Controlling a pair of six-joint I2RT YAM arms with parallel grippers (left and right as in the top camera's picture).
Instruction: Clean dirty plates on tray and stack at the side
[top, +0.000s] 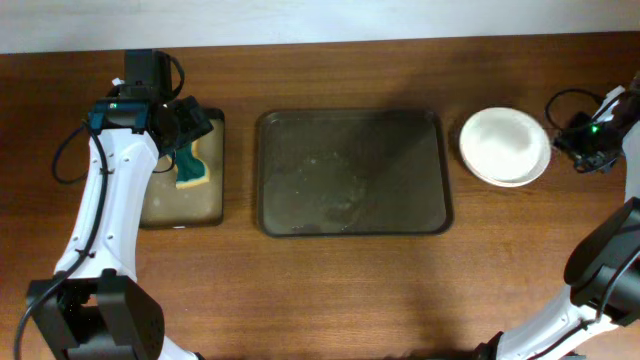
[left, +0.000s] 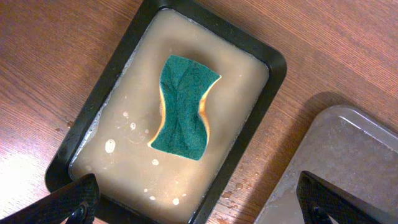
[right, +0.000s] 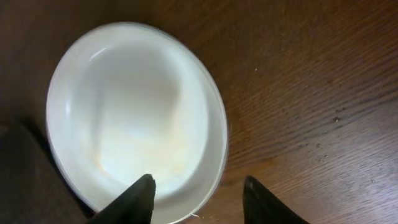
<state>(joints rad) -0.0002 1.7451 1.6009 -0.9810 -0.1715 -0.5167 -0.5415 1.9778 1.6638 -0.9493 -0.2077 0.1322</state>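
Brown wood-grain table (top: 330, 290) carries all items. We locate the tray (top: 352, 114), dark and rectangular with rounded corners, at the centre of the overhead frame; its floor shows pale streaks and a wet sheen.

We locate the plates (top: 504, 145) right of the tray, stacked directly on the table and clear of the tray rim. Offset rims show at least two plates; we cannot confirm the count beyond that. In the right wrist view the top plate (right: 130, 118) fills the left half of the frame and shows a faint yellowish smear on its inner surface.

At the left of the overhead frame, a black-rimmed basin (top: 213, 205) stands beside the tray, close to it but not touching. It holds cloudy tan liquid with a few bubbles. A green sponge (left: 183, 107) with a yellow edge and a pinched waist lies in the liquid near the basin centre.

The left arm (top: 100, 190) reaches over the upper part of the basin. The left jaws are released and spread wide above the basin, with nothing between them.

The right arm (top: 610, 250) ends at the right edge of the frame, beside the plates. The right jaws are parted and carry nothing. One tip overlaps the lower plate rim in the right wrist view; we cannot tell whether it touches.
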